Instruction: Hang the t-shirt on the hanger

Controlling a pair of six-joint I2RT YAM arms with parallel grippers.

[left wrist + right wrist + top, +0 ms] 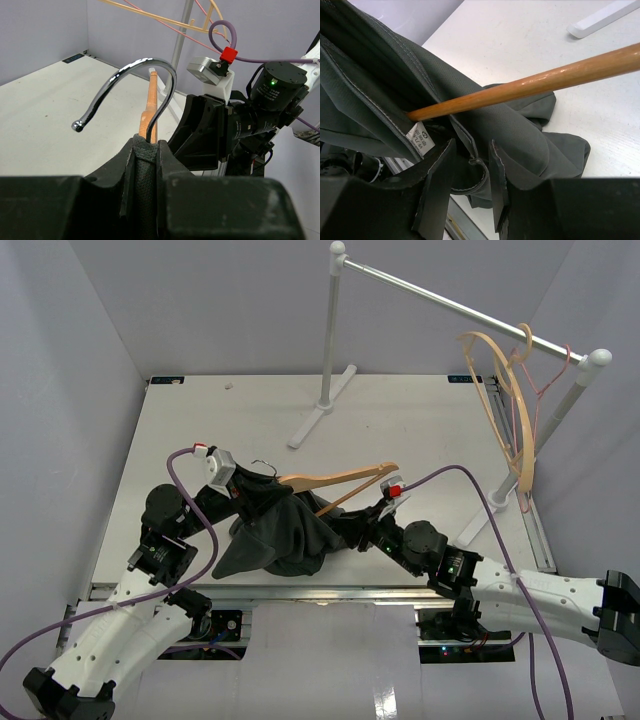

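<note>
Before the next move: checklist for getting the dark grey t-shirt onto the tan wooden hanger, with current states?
1. Left gripper shut at the light tan wooden hanger's chrome metal hook base: ok.
2. Right gripper pinching the dark charcoal fabric t-shirt: not ok, open at its edge.
3. Hanger bar entering beside the white label: ok.
4. Hanger end nearest the right arm covered: not ok, bare.
5. Other end seated in a shoulder: cannot tell.

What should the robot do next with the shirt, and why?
Probably the right gripper should close on the t-shirt's edge, then tug it sideways along the hanger, toward the bare wooden tip. The left gripper holds the hanger at its top. One wooden arm pokes out of the neck opening, uncovered, so that shoulder is not on yet.
</note>
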